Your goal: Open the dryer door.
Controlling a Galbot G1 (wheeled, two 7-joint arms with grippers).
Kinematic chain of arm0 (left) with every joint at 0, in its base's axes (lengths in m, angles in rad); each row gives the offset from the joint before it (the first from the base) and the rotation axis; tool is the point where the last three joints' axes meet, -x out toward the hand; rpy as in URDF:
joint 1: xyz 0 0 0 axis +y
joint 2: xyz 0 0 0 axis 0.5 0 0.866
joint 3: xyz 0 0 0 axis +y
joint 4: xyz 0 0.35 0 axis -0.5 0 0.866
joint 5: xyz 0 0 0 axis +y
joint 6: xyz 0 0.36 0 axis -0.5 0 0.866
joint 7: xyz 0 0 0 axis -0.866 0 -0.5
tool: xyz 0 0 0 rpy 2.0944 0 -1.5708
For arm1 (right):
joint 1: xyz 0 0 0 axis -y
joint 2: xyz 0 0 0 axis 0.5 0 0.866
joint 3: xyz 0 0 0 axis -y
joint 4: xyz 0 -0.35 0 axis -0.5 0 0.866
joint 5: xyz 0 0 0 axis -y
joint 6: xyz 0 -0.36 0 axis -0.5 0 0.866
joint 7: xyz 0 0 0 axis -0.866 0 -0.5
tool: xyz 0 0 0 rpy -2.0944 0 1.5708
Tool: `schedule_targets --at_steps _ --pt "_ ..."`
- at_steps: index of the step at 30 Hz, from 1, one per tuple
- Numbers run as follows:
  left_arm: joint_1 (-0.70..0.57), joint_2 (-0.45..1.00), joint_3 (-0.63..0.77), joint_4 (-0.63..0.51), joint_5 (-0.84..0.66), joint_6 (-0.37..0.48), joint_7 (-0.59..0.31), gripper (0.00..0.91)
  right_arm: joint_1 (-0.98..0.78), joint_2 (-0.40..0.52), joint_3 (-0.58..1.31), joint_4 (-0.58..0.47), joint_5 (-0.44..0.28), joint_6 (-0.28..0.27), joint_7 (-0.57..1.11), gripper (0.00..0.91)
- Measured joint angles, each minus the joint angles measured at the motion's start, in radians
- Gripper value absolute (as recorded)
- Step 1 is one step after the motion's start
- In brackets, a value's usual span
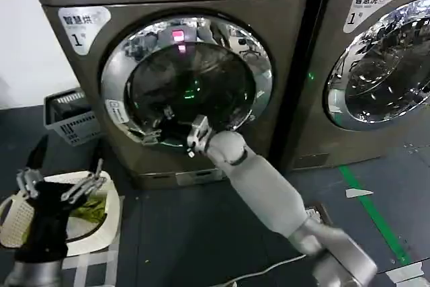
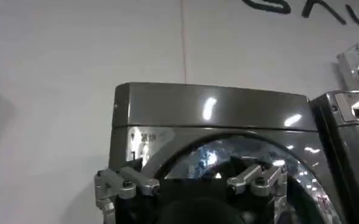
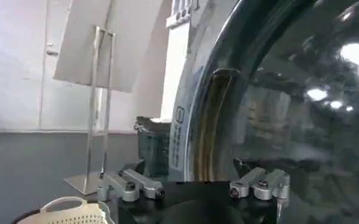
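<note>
Currently dryer door (image 1: 191,82) shut, chrome-ringed dark glass; right gripper (image 1: 180,134) at 7 o'clock rim, fingers apart; left gripper (image 1: 59,185) parked low, fingers apart.

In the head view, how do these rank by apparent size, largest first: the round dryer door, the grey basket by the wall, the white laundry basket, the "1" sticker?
1. Dryer door, clearly largest.
2. White laundry basket, though nearer the camera and partly hidden by the left gripper.
3. Grey basket, farther off, so its rank against the white one is unsure.
4. "1" sticker, smallest.
</note>
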Motion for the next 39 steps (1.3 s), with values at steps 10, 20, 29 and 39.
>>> schedule_targets --at_steps 10,20,29,39 --pt "0.000 -0.001 0.004 0.004 0.000 0.000 -0.001 0.907 0.010 0.047 -0.021 -0.040 -0.018 0.001 -0.001 0.907" --pt "0.003 -0.006 0.003 0.004 0.002 -0.001 -0.002 0.907 0.024 0.064 -0.029 -0.048 0.013 -0.028 -0.055 0.907" --pt "-0.017 0.003 -0.034 0.028 -0.004 0.048 -0.021 0.907 -0.007 0.021 -0.008 -0.001 0.033 -0.046 -0.226 0.907" --pt "-0.099 0.060 -0.192 0.128 -0.113 0.097 0.022 0.907 -0.057 -0.057 0.009 0.087 0.029 -0.017 -0.374 0.907"
